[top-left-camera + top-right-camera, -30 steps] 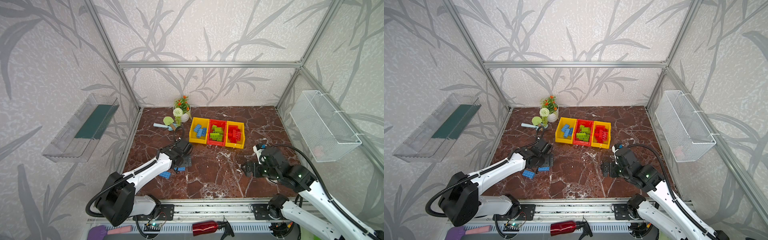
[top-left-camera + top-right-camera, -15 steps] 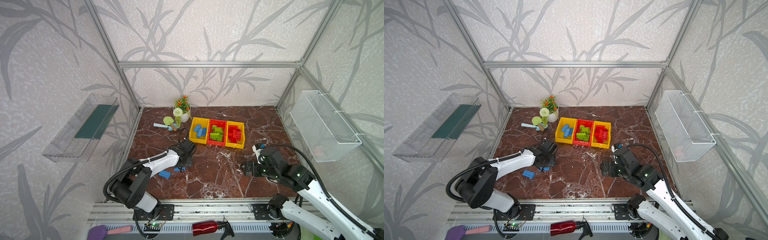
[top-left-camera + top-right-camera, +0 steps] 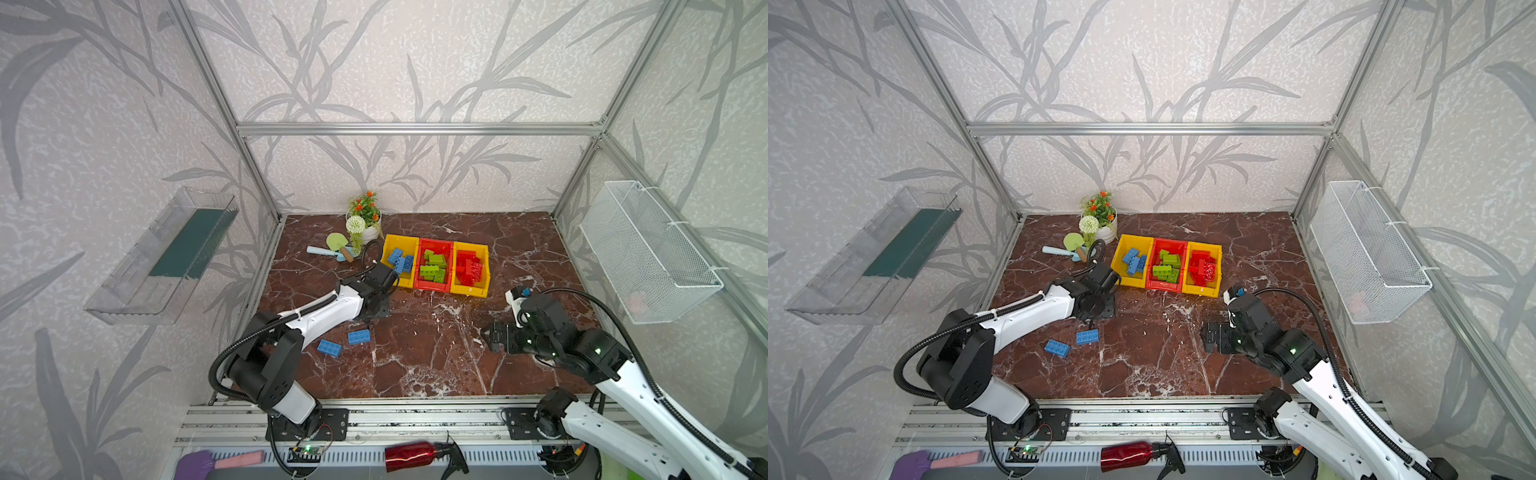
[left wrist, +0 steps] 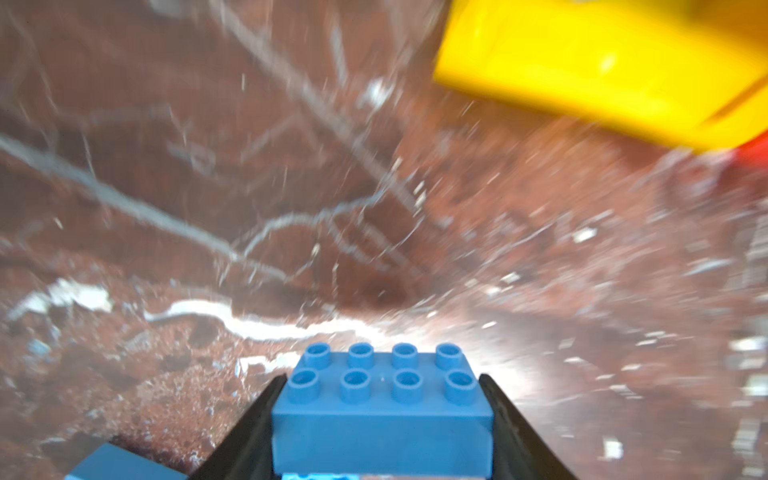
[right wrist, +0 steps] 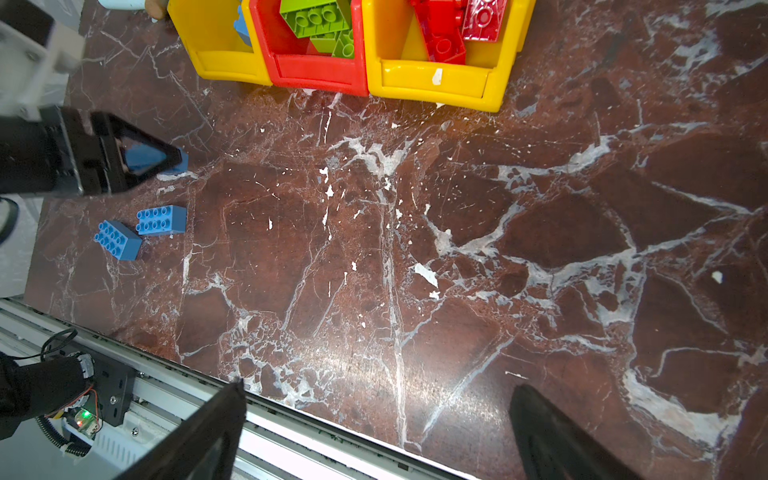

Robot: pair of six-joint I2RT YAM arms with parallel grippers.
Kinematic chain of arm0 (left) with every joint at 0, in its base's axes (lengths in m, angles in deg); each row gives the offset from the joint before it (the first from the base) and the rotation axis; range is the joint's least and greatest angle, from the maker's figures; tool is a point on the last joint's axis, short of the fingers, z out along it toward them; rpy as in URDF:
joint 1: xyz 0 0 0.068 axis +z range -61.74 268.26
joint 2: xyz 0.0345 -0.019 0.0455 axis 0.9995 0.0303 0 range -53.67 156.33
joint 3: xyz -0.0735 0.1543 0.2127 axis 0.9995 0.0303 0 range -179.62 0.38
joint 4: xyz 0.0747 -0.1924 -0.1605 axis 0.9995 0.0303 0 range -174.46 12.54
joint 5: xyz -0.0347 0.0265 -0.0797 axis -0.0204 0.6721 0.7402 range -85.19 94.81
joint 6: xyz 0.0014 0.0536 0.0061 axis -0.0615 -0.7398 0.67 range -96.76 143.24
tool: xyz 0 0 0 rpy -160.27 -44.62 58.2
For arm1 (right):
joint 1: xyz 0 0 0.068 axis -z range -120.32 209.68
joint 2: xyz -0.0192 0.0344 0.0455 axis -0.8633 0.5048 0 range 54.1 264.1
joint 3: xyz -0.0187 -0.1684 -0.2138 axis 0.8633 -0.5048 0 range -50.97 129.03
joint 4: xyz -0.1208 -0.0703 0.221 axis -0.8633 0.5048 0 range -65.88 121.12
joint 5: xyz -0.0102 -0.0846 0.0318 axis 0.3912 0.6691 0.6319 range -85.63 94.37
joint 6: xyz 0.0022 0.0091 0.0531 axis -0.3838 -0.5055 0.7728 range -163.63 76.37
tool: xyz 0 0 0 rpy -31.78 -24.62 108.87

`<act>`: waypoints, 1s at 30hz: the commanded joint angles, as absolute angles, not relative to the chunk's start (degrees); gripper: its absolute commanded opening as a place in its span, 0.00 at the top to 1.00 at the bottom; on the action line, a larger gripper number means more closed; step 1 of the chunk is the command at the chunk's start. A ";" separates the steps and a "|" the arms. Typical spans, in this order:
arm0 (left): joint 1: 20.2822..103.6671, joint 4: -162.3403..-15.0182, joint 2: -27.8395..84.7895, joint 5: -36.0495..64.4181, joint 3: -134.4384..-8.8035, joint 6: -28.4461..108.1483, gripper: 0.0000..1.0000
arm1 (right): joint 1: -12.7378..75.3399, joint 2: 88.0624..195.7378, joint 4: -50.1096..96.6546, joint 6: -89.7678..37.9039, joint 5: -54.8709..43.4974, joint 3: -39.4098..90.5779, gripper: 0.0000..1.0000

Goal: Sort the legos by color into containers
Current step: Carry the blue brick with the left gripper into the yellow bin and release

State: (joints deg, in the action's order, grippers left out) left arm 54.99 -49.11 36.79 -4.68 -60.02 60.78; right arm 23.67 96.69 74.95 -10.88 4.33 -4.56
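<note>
The left hand (image 4: 382,378) pinches a blue brick (image 4: 382,432) between half-spread fingers (image 4: 257,436), just lower left of the leftmost yellow bin (image 3: 398,241), mid-frame in both top views. Raise it above the sloped front before letting go. The right hand (image 5: 374,415) gapes wide, empty.

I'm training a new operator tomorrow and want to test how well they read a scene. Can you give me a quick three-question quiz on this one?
1. Pick one: what does the left gripper hold? A) a red brick B) a blue brick C) nothing
2. True or false: the right gripper is shut on a green brick.
3. How many loose blue bricks lie on the table, outside any bin or gripper?

Key: 1 B. 2 False: it is open and empty. 3 Two.
</note>
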 commanded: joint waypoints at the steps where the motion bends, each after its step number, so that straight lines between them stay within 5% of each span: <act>1: 54.90 -45.67 40.31 -7.09 -68.68 58.18 0.55 | 23.32 97.16 74.40 -11.27 5.24 -4.13 0.01; 21: 59.71 -33.28 75.96 -6.20 -119.48 52.08 0.54 | 23.63 99.22 75.88 -13.74 9.50 -0.53 0.01; 27: 60.09 -28.41 83.30 -4.82 -131.53 51.98 0.16 | 23.74 100.07 77.07 -14.91 11.09 1.12 0.01; 30: 59.88 -28.48 82.28 -3.78 -131.83 52.51 0.10 | 23.90 99.82 77.37 -15.32 11.57 1.28 0.01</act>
